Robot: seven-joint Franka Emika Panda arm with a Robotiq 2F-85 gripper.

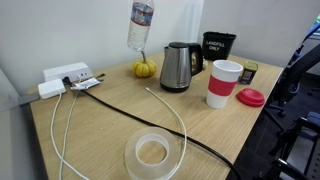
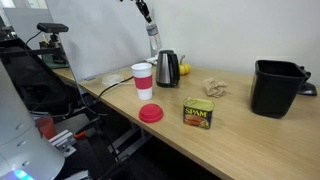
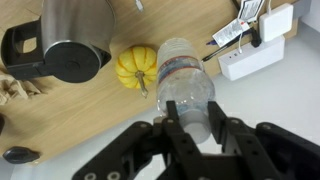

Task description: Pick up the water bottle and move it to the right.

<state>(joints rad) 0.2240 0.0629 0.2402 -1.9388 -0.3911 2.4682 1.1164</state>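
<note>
The water bottle [image 1: 140, 24] is a clear ribbed plastic bottle with a pale label band. It hangs high in the air above the back of the wooden table, above the small yellow pumpkin [image 1: 145, 68] and just beside the steel kettle [image 1: 177, 66]. It also shows in an exterior view [image 2: 152, 33] under the arm. In the wrist view my gripper [image 3: 190, 128] is shut on the cap end of the bottle [image 3: 186, 85], with the table far below. The gripper's fingers are out of frame in an exterior view.
A white cup with a red sleeve [image 1: 224, 84], a red lid [image 1: 251, 97], a tape roll [image 1: 152, 153], a power strip [image 1: 65, 75] and cables lie on the table [image 1: 105, 130]. A Spam can [image 2: 198, 113] and a black bin [image 2: 275, 88] stand further along.
</note>
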